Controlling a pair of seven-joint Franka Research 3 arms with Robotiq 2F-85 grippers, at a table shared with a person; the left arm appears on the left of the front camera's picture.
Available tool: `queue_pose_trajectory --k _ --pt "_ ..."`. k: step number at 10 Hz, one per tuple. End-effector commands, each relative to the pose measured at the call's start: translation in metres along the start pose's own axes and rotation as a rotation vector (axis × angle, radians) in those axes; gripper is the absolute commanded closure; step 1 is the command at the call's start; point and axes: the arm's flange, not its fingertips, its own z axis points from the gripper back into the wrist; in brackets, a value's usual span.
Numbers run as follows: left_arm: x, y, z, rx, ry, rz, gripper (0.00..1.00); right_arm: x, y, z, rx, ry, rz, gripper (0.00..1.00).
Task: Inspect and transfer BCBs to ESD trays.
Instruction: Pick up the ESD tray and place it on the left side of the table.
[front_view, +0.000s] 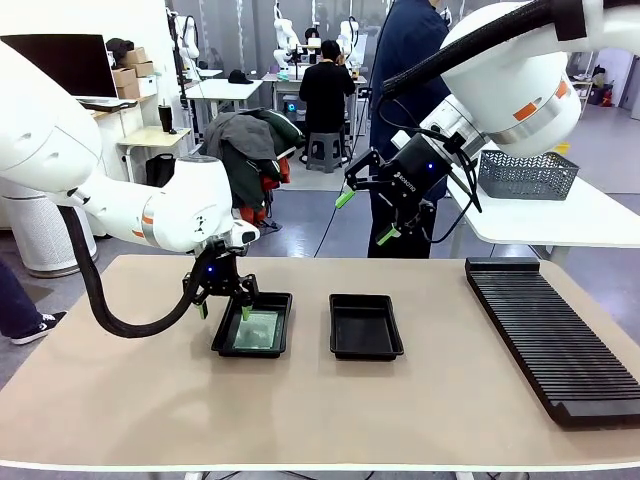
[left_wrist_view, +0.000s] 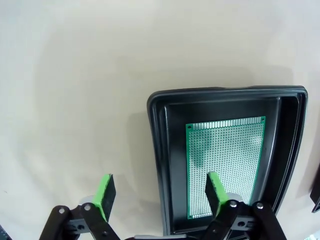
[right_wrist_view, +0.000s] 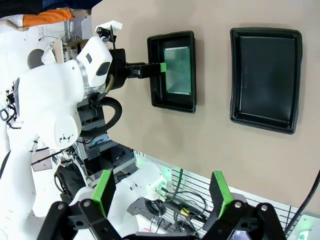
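left hand (front_view: 225, 311) is hovering low over the left ESD tray (front_view: 222, 345), fingers standing apart, nothing between them but the tray's wall. On its wrist cam, one green pad (left_wrist_view: 105, 194) is hanging over bare tabletop (left_wrist_view: 75, 75) just outside the tray's long wall. The other pad is hanging over the BCB (left_wrist_view: 225, 160), so the hand is straddling that wall.

The BCB is lying flat on the tray floor, perforated grid face up, with black floor showing along both long sides and the far short end. Its near end is running under the pad, so I cannot tell whether the pad is touching it.

That tray is sitting left of the tabletop's centre. The right ESD tray (front_view: 366, 327) is sitting near it at the centre, apart, long sides parallel.

right hand (front_view: 365, 217) is hanging high above the tabletop's far edge, tilted, fingers spread wide and clear of everything. Its cam is looking down on both trays.

A black slotted rack (front_view: 550, 340) is lying along the right edge. A person (front_view: 405, 60) in dark clothing is standing beyond the far edge, behind the right hand.
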Motion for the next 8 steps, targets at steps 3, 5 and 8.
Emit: queue_pose_trajectory --k 3,5,8 --pt "-0.0058 0.0026 0.0005 0.007 -0.004 0.016 0.09 0.0031 0.0017 -0.0009 -0.009 -0.011 -0.004 0.00" --pt "-0.0089 0.0035 0.0000 0.001 0.005 0.013 0.14 0.0031 0.0017 -0.0009 -0.009 -0.011 -0.004 0.00" --pt "-0.0108 0.0065 -0.0003 -0.001 -0.006 0.022 0.26 0.0031 0.0017 -0.0009 -0.009 -0.011 -0.004 0.00"
